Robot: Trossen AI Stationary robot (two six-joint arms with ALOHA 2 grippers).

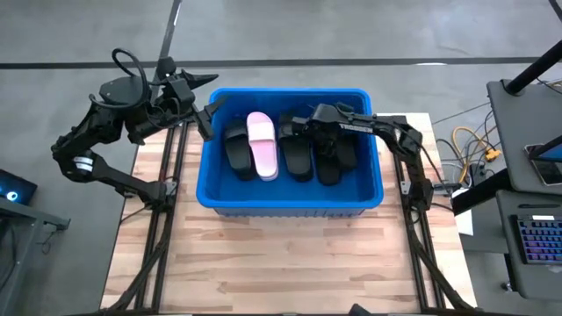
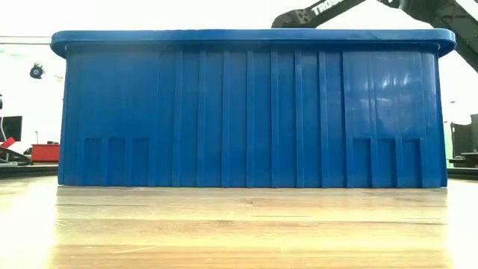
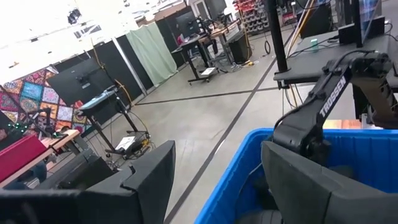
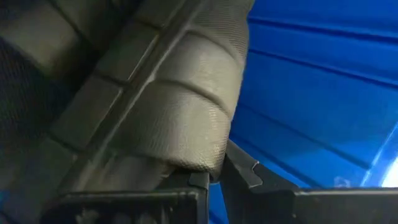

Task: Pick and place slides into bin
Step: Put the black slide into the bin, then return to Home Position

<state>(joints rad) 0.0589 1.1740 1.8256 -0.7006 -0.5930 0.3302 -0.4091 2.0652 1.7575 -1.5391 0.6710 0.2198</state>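
Note:
The blue bin [image 1: 290, 197] stands in the middle of the table and fills the low view [image 2: 246, 112]. Inside lie one pale pink slide [image 1: 262, 145] and several black slides [image 1: 239, 151], soles on the bin's floor or leaning on one another. My right gripper [image 1: 294, 127] reaches down into the bin from the right and is shut beside a black slide [image 4: 161, 106]. My left gripper [image 1: 206, 118] is open and empty, hovering at the bin's far left corner, outside the rim [image 3: 249, 162]. My right gripper is close to the black slide's ribbed, textured part [image 4: 202, 167], with nothing between its two fingertips [image 4: 255, 177]. The fingers come from the bin's right side, slanting down. The slide fills the view beyond the fingers; whether it rests on the other slides cannot be told.
The bin's blue inner walls [image 4: 311, 93] close in around the right gripper. The right arm [image 3: 323, 106] crosses over the bin's right rim. Bare wooden tabletop [image 1: 281, 263] lies in front of the bin. A side table with a keyboard [image 1: 536, 237] stands to the right.

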